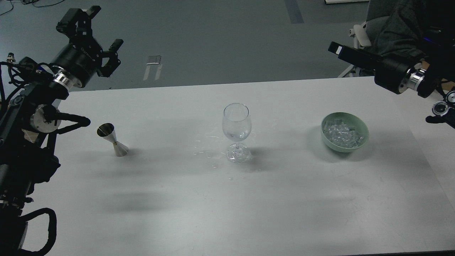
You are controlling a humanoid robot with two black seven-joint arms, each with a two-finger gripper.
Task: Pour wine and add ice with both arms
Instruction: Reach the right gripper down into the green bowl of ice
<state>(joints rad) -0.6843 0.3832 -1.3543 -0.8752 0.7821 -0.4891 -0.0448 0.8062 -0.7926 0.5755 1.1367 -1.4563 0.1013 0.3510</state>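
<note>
A clear stemmed wine glass [237, 124] stands at the table's middle, with a little clear liquid, the wine [237, 135], in its bottom. A steel jigger [112, 139] stands to its left; what it holds cannot be seen. A pale green bowl [363, 132] to the right holds the ice [343, 134], many small clear cubes. My left gripper [95, 30] is open and empty, raised beyond the table's far left edge, above and behind the jigger. My right gripper [337, 49] points left, high behind the bowl; its fingers cannot be told apart.
Clear droplets [205, 145] lie on the white table [227, 206] left of the glass foot. A person in grey [394, 21] is behind my right arm at the top right. Grey floor lies beyond the far edge.
</note>
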